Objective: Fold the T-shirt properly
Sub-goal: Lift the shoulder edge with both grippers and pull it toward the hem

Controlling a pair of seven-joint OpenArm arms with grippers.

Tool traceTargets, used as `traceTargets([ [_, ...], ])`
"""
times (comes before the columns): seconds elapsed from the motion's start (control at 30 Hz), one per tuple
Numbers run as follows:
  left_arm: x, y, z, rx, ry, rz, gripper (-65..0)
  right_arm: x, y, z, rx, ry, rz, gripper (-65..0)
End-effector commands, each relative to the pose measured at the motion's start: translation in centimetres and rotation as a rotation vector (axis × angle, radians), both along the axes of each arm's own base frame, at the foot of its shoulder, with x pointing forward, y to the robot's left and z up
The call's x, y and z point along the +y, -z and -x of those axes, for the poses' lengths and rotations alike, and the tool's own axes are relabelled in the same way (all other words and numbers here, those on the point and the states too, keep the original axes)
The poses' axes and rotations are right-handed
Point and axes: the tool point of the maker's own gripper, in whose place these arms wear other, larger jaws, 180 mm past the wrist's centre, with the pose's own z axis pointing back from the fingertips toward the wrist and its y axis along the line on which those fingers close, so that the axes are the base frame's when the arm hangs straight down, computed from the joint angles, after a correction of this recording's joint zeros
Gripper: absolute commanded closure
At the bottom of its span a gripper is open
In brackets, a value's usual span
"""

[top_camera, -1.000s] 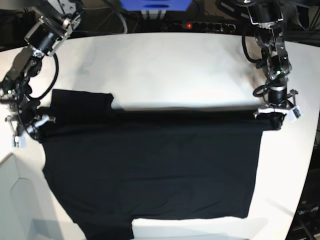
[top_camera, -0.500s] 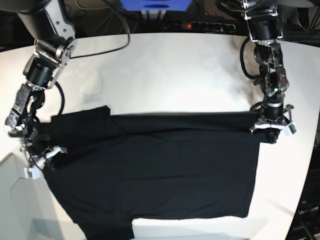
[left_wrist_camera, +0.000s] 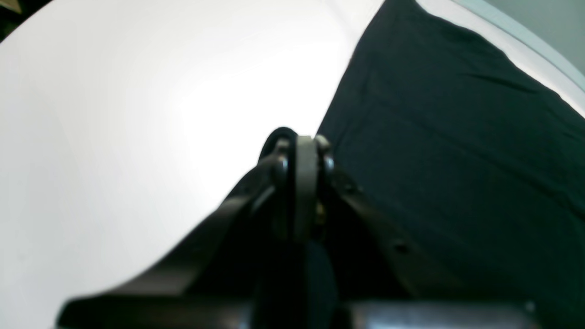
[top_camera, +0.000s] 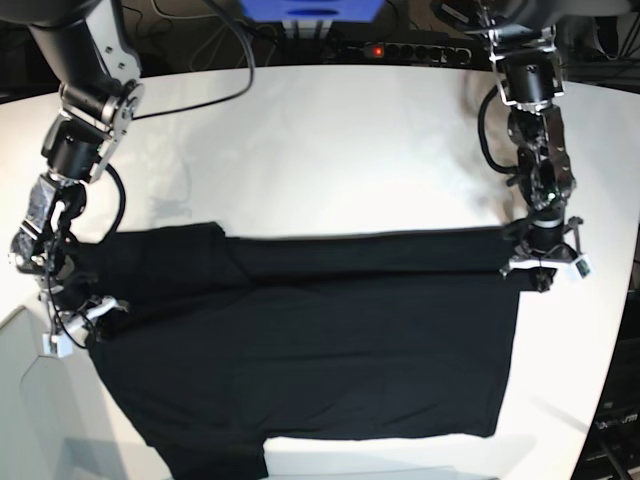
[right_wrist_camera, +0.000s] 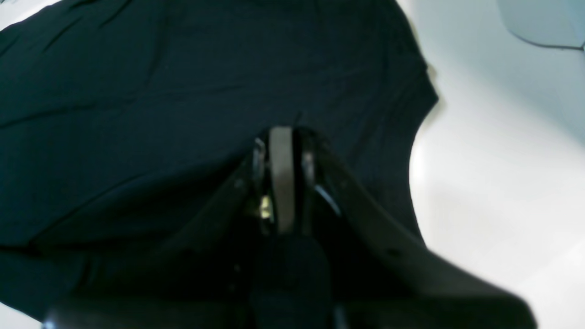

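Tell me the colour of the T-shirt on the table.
Plain black; the T-shirt shows best in the base view, spread on the white table.

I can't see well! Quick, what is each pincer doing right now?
Left pincer: shut on the T-shirt at its edge.
Right pincer: shut on the T-shirt too.

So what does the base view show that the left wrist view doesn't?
Only the base view shows the whole spread T-shirt, the right gripper at its corner, both arms, and the power strip behind the table. Only the left wrist view shows close up that the left gripper has its jaws pressed together at the shirt's edge. Both show the black shirt, the white table and the left gripper.
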Motion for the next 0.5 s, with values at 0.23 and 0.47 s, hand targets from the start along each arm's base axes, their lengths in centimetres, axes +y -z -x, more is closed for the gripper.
traceTargets([
  [0.23, -1.3, -2.5, -2.5, -0.063, 0.053, -0.041, 0.0, -1.8, -3.0, -1.2, -0.082, 0.028, 0.024, 0.0],
  [0.47, -1.3, -2.7, -2.6, -0.067, 0.055, -0.041, 0.0, -2.0, -3.1, -1.2, -0.086, 0.036, 0.019, 0.0],
])
